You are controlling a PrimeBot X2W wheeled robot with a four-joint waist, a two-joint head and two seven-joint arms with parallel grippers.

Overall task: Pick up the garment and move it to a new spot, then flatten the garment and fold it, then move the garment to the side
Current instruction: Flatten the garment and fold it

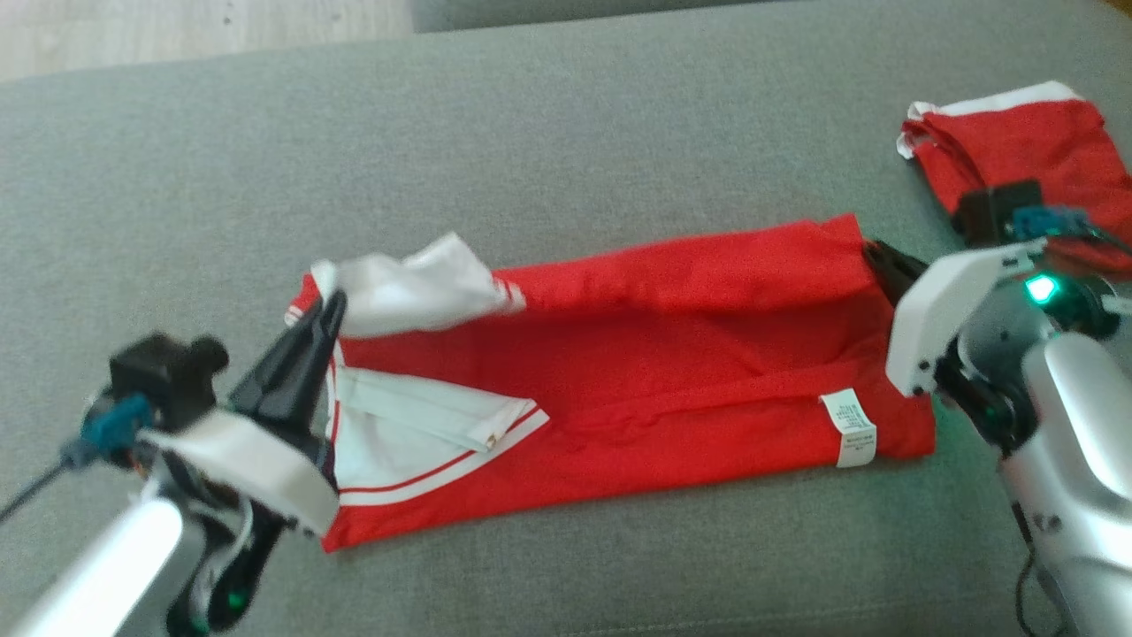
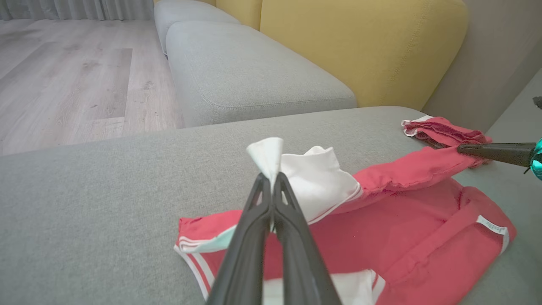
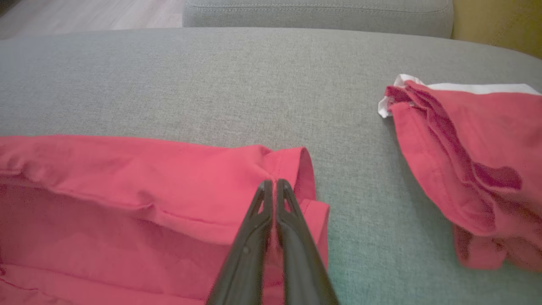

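Left pincer (image 1: 332, 305) clamped on the raised white end of the garment (image 1: 672, 354); right pincer (image 1: 875, 257) clamped on its opposite red edge. The garment lies part-folded across a grey cushion (image 1: 531, 133). Beyond, apart: second garment (image 1: 1026, 141), folded; yellow backrest (image 2: 364, 46).

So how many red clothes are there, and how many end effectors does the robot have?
Red clothes: 2, the garment being gripped and a spare garment lying apart from it.
End effectors: 2, the left end effector and the right end effector, both shut on the garment.
Total: 4
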